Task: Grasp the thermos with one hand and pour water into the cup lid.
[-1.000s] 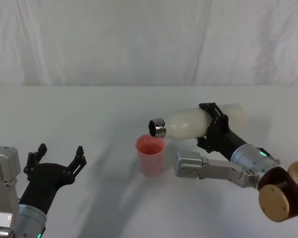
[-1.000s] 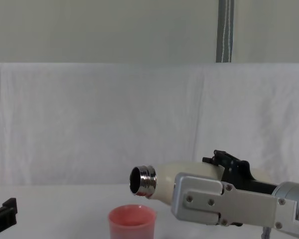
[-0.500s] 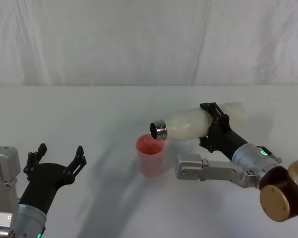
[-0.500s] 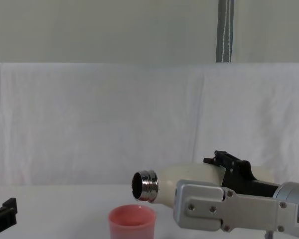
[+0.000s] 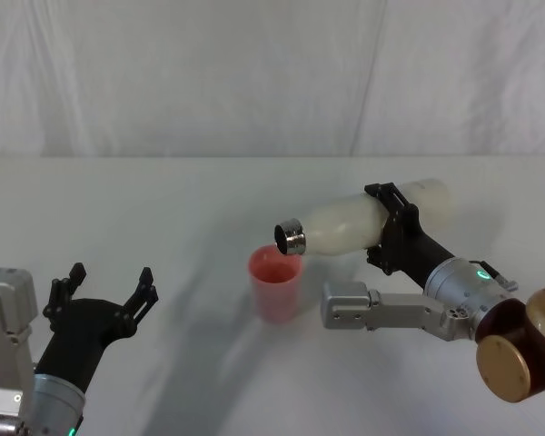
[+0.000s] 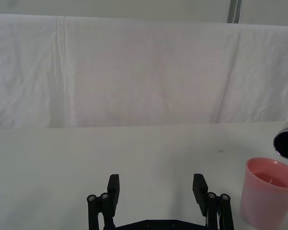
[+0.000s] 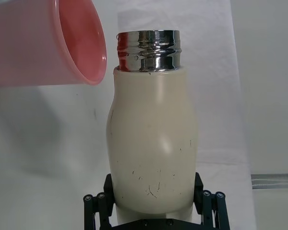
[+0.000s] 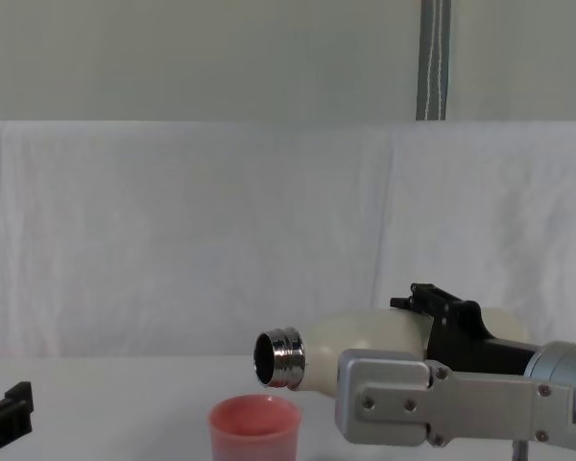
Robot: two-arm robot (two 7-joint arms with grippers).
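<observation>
White cloth table [image 5: 163, 200], white drape behind: pour pose over cup.
Right gripper [image 5: 392, 238] clamps the tall cream-white matte thermos [image 5: 345, 225], long axis near-horizontal, steel neck just above the small pink plastic cup lid [image 5: 275, 283] ahead of it. Left gripper [image 5: 100, 295] spread wide, holding nothing, well apart. One thermos, one cup.

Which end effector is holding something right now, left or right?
The right end effector: it is shut on the thermos, tipped over the cup lid. The left end effector is open, holding nothing.
</observation>
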